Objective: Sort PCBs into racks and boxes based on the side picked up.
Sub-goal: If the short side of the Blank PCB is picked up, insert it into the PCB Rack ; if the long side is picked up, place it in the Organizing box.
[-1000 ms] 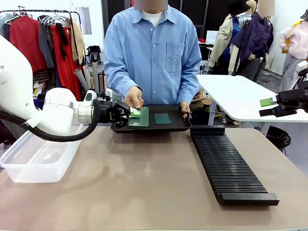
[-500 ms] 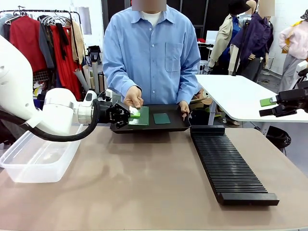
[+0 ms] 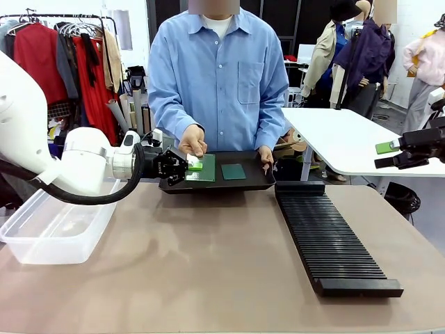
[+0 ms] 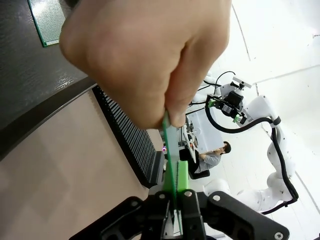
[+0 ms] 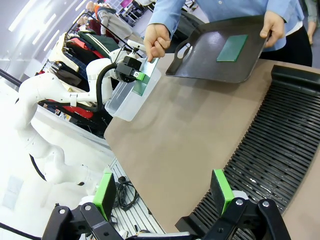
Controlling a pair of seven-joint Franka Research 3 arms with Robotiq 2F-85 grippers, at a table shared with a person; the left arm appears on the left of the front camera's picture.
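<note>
Two grips on one board right now. The left tool (image 4: 176, 185) is clamped tight on one edge of the bigger board (image 4: 170, 150), a green pad pressed to each face. The person's hand (image 4: 145, 55) pinches an adjacent edge, so this looks like a handover in mid-exchange, with neither side let go.

The board is held roughly flat over the left end of the black tray (image 3: 257, 184), which the person's other hand (image 3: 266, 156) holds up at the far side of the counter (image 3: 208, 278). Lying flat on that tray, well apart from the action, is the smaller board (image 3: 233, 171), untouched.

Over to the right tool (image 5: 162, 192): jaws spread wide, holding nothing, hanging off to the right of the rack (image 3: 334, 236).

As for the score, I'd call it very early. Every slot I can see in the rack is bare, and the clear tub (image 3: 49, 229) at the left of the counter has nothing in it. So neither board is sorted. The first has to come free of the hand and go to its place, and the second waits its turn.
</note>
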